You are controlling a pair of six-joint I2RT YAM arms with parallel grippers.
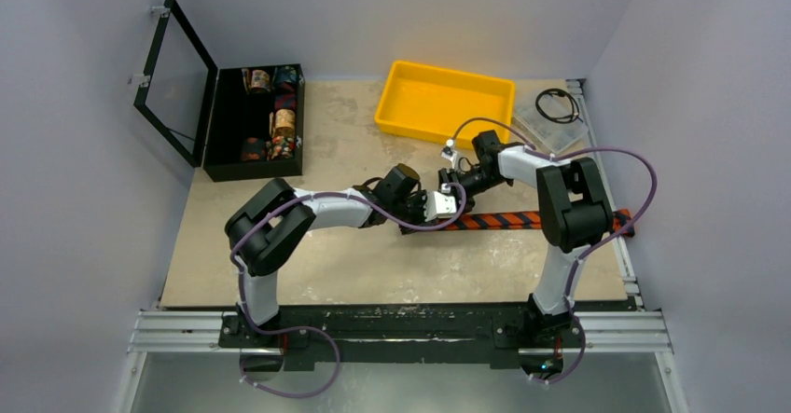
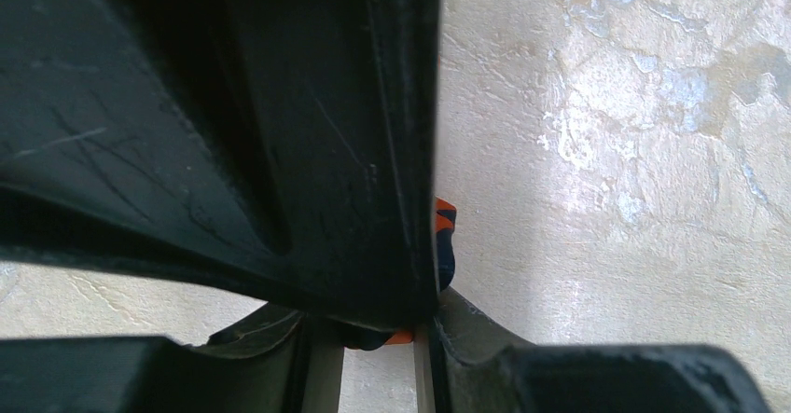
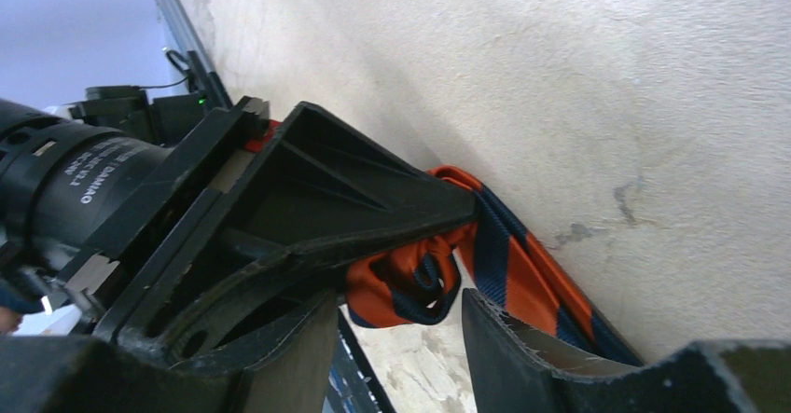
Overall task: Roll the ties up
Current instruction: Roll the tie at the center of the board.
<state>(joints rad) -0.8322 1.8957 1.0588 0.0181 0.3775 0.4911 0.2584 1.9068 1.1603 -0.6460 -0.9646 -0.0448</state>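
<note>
Soft, floppy tie (image 3: 508, 264), I'd grab its rolled end
Left gripper (image 2: 378, 343) pinches that roll; right gripper (image 3: 396, 306) fingers spread either side.

This is a robotics lab test cell. A left arm (image 1: 280, 222) and a right arm (image 1: 569, 203) are bolted to metal rails (image 1: 177, 331) at the near edge of a beige table (image 1: 373, 264), which is boxed in by plain pale walls (image 1: 75, 152). Purple cables (image 1: 644, 189) loop along the arms, and a yellow tray (image 1: 457, 72) and an open black case (image 1: 254, 172) sit at the back.
</note>
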